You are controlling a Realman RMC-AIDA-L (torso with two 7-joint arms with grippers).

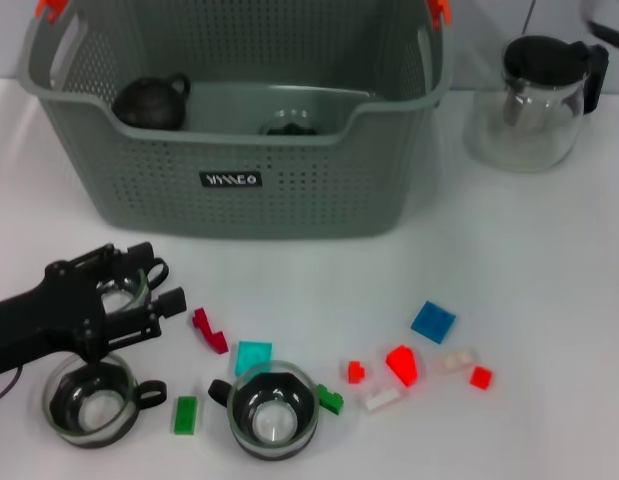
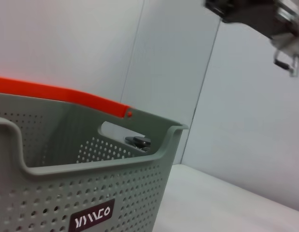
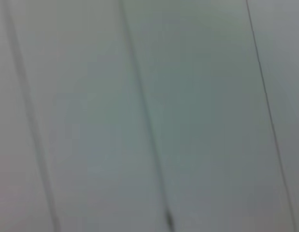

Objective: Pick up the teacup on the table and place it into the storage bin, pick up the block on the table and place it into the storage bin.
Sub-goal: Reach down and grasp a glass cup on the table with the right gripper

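Near the table's (image 1: 549,280) left front, the left gripper (image 1: 139,295) hung over a glass teacup (image 1: 122,290), fingers apart around it, not visibly clamped. Two more teacups (image 1: 274,408) and scattered blocks (image 1: 432,321) remained on the table. The bin (image 1: 289,190) held a dark teapot (image 1: 149,102). Most work appeared outstanding. The right gripper was partly visible.

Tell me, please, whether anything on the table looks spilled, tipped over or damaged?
Nothing stands out. The two clear teacups stand upright, the blocks lie scattered loose, and the glass jug stands upright beside the storage bin. The left tool hovers over a third cup.
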